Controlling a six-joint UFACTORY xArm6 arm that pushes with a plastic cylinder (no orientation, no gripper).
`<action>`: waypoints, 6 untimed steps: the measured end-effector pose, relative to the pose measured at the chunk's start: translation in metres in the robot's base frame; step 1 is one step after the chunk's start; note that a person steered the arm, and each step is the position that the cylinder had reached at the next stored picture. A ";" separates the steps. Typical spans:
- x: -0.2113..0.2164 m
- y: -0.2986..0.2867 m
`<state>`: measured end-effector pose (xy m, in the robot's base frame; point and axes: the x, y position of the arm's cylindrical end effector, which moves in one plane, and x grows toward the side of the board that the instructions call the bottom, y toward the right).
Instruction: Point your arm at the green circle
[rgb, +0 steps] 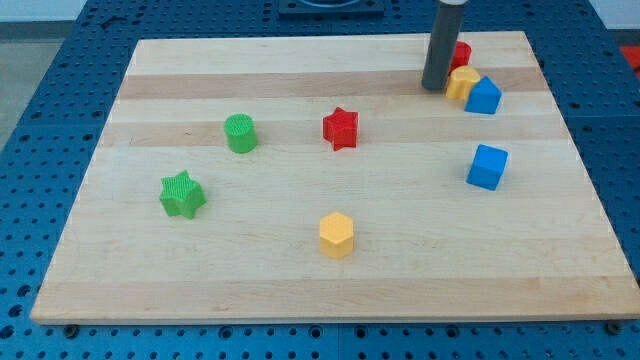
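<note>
- No hand or jaws on this rig, so nothing grasped or released: only my tip (433, 88), bare, set down on the wooden board (300, 290) near the view's top right.
- Tight cluster just to the view's right of my tip: yellow block (461, 83) nearly touching, red block (461, 53) behind it, half hidden, shape unclear; blue block (484, 97) beyond the yellow one.
- Green circle (240, 133) well off to the view's left of my tip and a little toward the view's bottom, standing alone, upright.
- Red star (341, 128) roughly midway between my tip and the green circle, close to the straight line. Main risk: clipped and shoved on a direct sweep; safer to pass on its top side.
- Risk at departure: any drift to the view's right nudges the yellow block into its neighbours.
- Risk at arrival: overshoot pushes the green circle instead of merely indicating it; best stopped just short.
- Green star (182, 194) further left and lower than the target; same colour, possible mix-up.
- Blue cube (487, 166) and yellow hexagon (337, 234) toward the view's bottom, well clear of the path.
</note>
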<state>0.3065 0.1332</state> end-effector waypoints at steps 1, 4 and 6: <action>0.014 -0.012; 0.038 -0.080; 0.031 -0.186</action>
